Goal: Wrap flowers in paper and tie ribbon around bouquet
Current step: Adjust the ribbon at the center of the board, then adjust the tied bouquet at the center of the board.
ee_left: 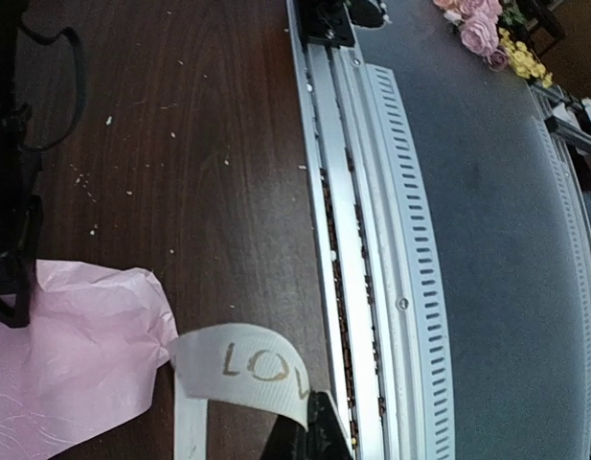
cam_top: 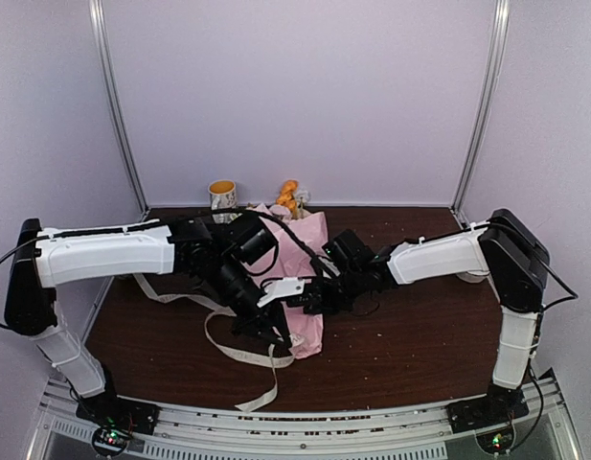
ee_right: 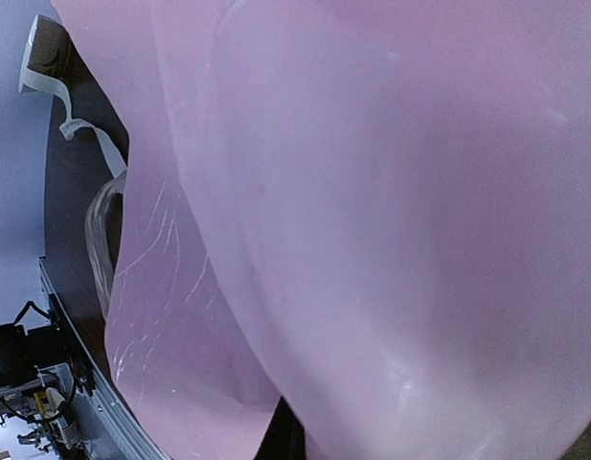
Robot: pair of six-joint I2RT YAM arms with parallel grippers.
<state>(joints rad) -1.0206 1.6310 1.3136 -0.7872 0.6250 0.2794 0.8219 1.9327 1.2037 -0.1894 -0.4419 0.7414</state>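
While the right tool (cam_top: 319, 292), closed, sits against the side of the bouquet (cam_top: 309, 240), apparently to steady it, the left tool (ee_left: 309, 436) is clamped on the ribbon (ee_left: 247, 369), holding an arc of it up beside the cone's narrow end, probably to lead it around. Whether the right one pinches any paper I cannot tell. The bouquet lies in the middle of the surface (cam_top: 420, 335), its orange blooms (cam_top: 289, 196) toward the mug (cam_top: 222, 196). The paper (ee_right: 372, 192) is thin, crinkled and faintly translucent. The ribbon is flat cream fabric with printed letters, and its slack loops limply.

Top view overlooks table (cam_top: 420, 335); right wrist view hugs paper (ee_right: 372, 192).
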